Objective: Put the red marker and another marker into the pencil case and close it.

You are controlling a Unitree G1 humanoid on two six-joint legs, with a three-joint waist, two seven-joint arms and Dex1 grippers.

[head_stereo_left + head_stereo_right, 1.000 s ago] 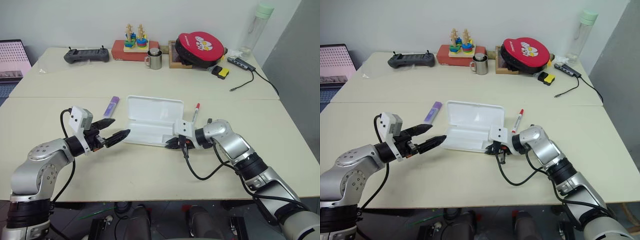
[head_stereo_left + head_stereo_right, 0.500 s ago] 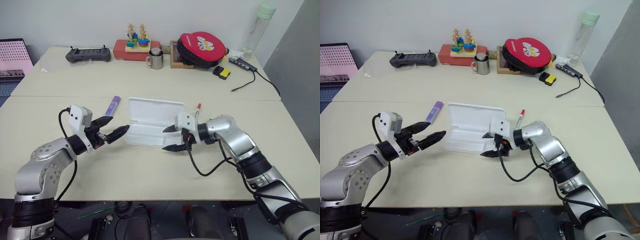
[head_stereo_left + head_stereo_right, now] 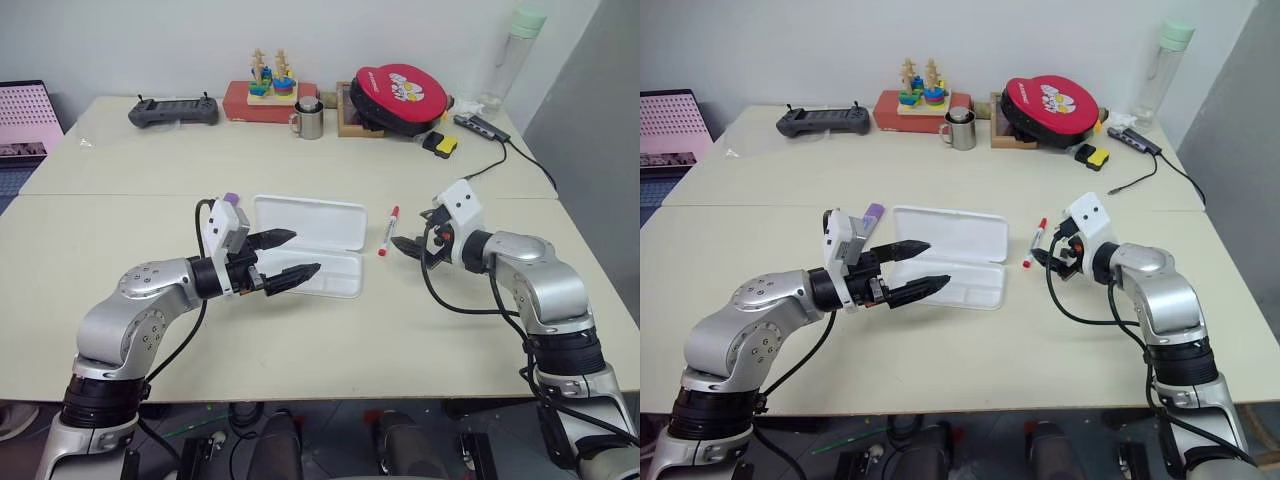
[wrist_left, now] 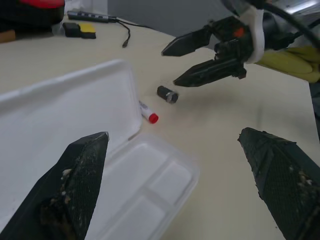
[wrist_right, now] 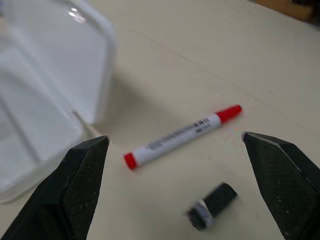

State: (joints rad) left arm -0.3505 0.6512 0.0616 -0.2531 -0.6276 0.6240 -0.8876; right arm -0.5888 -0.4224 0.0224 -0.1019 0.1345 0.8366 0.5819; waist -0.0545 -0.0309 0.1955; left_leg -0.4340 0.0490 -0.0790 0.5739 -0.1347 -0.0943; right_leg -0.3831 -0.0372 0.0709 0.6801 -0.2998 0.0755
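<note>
Right claw [image 3: 418, 247] open and empty, just beside the red marker [image 3: 387, 230] on the worktop [image 3: 300, 330], its length crosswise ahead of the fingers; left claw [image 3: 288, 254] open over the pencil case [image 3: 310, 235], farther.

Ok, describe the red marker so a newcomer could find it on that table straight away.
Start at the open white pencil case in the middle of the near table. Just to its right, between it and the open right gripper, lies the red marker, flat on the tabletop. It is a slim white barrel with red at both ends, unlike the stubby black piece lying close beside it.
</note>
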